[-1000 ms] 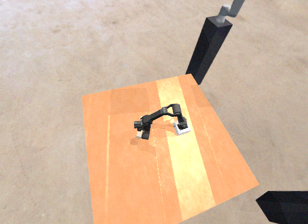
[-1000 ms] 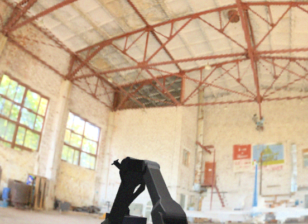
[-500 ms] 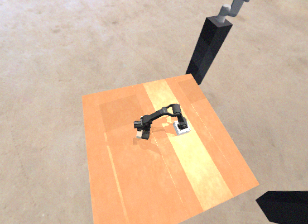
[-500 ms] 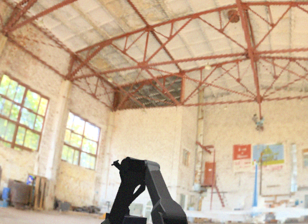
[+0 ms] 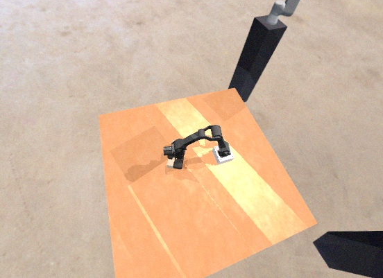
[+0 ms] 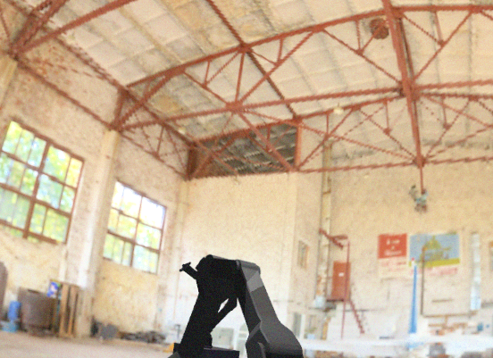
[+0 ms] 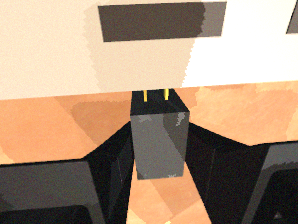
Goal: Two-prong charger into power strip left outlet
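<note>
The gripper (image 7: 160,142) is shut on the dark grey two-prong charger (image 7: 159,146), one black finger on each side. Two yellow prongs (image 7: 145,95) (image 7: 166,94) stick out from its far face. In the wrist view only short lengths of them show; their far ends stop at the near edge of the white power strip (image 7: 55,60), which seems to cover them. The left outlet (image 7: 155,22), a dark rectangle, lies beyond that edge, above the charger in the picture, with white surface between. The top view shows the arm over a small pale block; the charger cannot be made out there.
A second dark outlet (image 7: 293,21) is cut off at the right edge of the wrist view. In the top view the arm's white base (image 5: 225,159) stands on the orange table (image 5: 156,213). A dark pillar (image 5: 258,50) stands beyond the table's far corner. The exterior view shows mostly hall and roof.
</note>
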`<action>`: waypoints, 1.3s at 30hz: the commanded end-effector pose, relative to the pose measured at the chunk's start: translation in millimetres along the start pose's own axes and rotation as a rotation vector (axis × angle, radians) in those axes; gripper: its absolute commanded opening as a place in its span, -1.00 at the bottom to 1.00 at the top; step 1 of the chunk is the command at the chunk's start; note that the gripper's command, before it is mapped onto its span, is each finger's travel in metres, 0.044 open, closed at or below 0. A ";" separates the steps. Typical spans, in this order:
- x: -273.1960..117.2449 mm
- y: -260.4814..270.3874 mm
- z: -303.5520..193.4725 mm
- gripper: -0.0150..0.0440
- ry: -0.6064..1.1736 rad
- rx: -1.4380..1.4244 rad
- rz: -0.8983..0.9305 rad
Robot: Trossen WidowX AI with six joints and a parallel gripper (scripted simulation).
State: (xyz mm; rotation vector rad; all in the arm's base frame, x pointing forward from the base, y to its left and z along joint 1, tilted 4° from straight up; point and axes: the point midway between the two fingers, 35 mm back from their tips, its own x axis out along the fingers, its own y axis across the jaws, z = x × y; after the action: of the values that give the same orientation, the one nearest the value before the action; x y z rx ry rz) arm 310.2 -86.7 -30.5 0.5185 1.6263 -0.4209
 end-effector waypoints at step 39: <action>-1.7 -0.5 11.5 -0.49 -0.002 -0.005 -0.005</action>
State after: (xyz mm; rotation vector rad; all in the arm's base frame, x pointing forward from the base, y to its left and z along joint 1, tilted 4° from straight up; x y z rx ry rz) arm 317.0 -91.6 -30.9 0.5182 1.6339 -0.4214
